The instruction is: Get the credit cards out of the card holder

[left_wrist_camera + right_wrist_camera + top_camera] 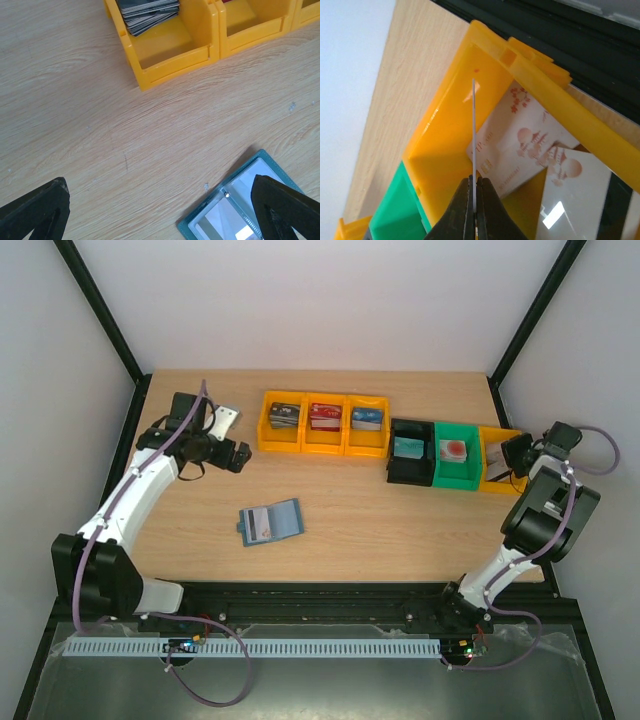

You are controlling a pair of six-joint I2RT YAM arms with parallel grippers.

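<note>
Left hand (pixel 230 437) wide open, arm stretched forward; right hand (pixel 474 182) pinched shut, arm folded

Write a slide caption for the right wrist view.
Right gripper pinches a thin card edge-on over the yellow bin, where pale cards with reddish prints lie.

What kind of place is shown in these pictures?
Probably a robot test cell in a laboratory: white panels in a black frame enclose a wooden table, two robot arms are bolted at its near edge, and cards lie sorted in small coloured bins.
</note>
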